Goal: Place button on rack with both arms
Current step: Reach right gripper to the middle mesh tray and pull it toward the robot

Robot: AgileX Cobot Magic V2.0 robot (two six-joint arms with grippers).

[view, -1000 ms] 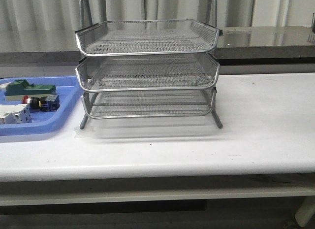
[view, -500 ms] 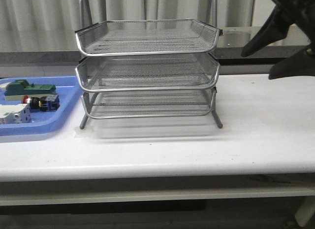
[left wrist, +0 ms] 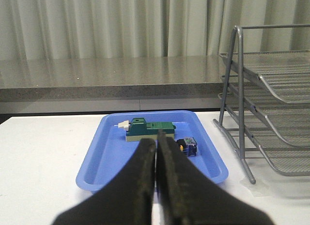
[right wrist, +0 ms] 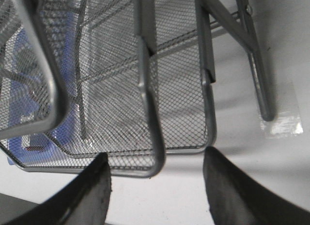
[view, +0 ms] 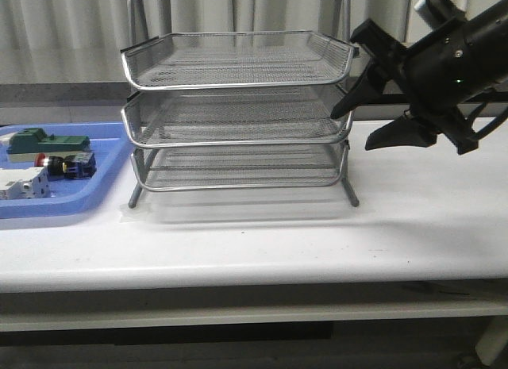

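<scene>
Nothing of the placement itself had been done at this moment. The small push-button switch with the red cap and black-and-blue body (view: 67, 164) lay in the flat blue plastic tray (view: 95, 196) at the left of the white counter (view: 413, 218), just in front of the green-and-beige block (view: 44, 142) and beside the white block (view: 20, 183); it was gripped by neither arm. All three tiers of the silver wire-mesh rack (view: 238, 107) were seen to be empty.

The right end effector (view: 369, 127) was held with its two black fingers spread wide, empty, beside the right corner of the middle tier; in the right wrist view the fingers (right wrist: 97, 191) stood on either side of a tier's front corner without touching it. From this it was judged that a tier was about to be gripped, perhaps to be drawn out.

The left end effector (left wrist: 156, 181) was seen in the left wrist view with its fingers pressed together on nothing, well short of the tray and aimed toward it; it was out of the front view.

Left to do, as judged: the tier taken hold of, the button picked up by the left arm, carried across and set on the rack.
</scene>
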